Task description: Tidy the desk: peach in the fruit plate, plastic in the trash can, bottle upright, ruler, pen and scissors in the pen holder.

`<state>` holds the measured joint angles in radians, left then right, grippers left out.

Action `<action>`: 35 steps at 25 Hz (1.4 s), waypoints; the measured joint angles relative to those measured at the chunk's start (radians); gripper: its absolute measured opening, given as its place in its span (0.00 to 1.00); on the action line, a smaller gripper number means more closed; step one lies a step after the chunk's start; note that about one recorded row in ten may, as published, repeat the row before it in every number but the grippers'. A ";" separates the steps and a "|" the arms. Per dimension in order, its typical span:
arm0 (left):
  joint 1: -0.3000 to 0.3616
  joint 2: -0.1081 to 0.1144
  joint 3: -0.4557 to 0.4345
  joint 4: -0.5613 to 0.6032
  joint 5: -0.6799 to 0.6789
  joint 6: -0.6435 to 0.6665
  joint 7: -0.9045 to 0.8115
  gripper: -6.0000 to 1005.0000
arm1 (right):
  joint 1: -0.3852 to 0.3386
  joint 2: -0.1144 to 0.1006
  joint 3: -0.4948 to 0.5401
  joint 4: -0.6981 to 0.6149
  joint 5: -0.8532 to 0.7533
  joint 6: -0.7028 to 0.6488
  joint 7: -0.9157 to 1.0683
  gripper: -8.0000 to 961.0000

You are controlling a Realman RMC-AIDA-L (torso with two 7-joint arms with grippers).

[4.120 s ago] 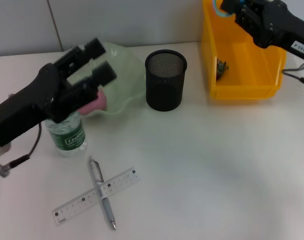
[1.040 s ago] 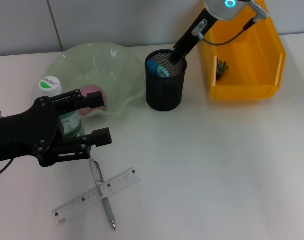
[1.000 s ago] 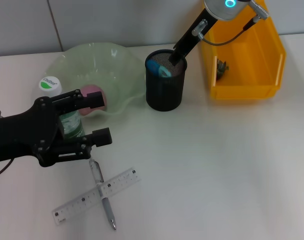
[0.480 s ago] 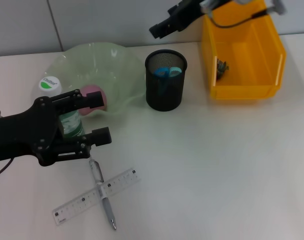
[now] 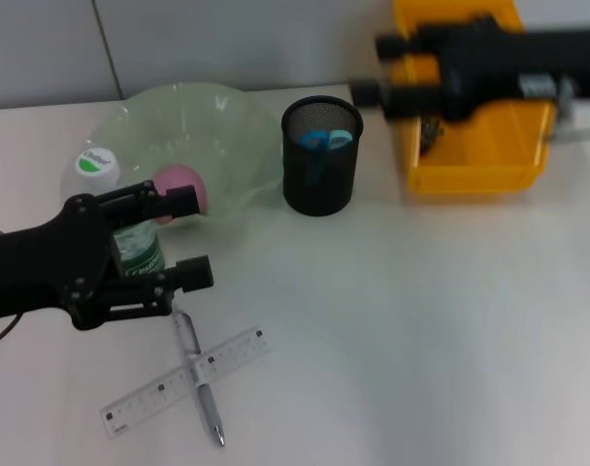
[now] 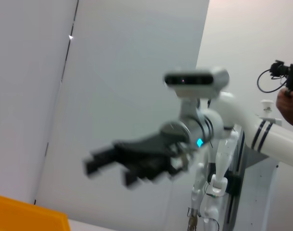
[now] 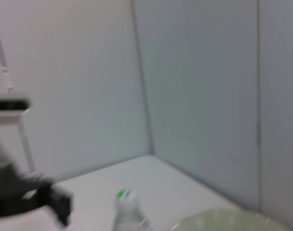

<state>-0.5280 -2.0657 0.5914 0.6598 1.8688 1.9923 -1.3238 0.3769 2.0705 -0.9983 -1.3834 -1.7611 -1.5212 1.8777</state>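
Left gripper (image 5: 183, 236): fingers spread, bottle (image 5: 130, 233) clear of them, not clamped.
Right gripper (image 5: 377, 70): fingers parted, empty, beside pen holder (image 5: 320, 180).
Scissors (image 5: 319, 144): held in pen holder.

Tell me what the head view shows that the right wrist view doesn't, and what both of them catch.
Only the head view shows the black mesh pen holder with blue-handled scissors inside, the yellow plastic bin, the pink peach, the clear ruler crossed by the silver pen, and the right tool. Only the right wrist view shows the wall corner. Both show the green-capped clear bottle, the pale green glass plate and the left tool.
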 joint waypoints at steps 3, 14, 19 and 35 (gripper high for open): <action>0.000 0.001 0.016 0.006 0.002 -0.002 0.000 0.81 | -0.026 -0.001 0.043 0.058 0.010 -0.087 -0.061 0.75; 0.012 0.001 0.144 0.107 0.004 -0.039 -0.101 0.81 | -0.052 -0.083 0.181 0.591 -0.074 -0.294 -0.470 0.76; 0.009 0.001 0.225 0.148 0.006 -0.066 -0.151 0.81 | -0.051 -0.075 0.189 0.638 -0.116 -0.244 -0.541 0.77; 0.005 0.002 0.320 0.337 0.031 -0.079 -0.274 0.81 | -0.022 -0.051 0.194 0.610 -0.176 -0.217 -0.498 0.80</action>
<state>-0.5228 -2.0635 0.9113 0.9969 1.8998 1.9129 -1.5982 0.3545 2.0199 -0.8043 -0.7731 -1.9375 -1.7378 1.3794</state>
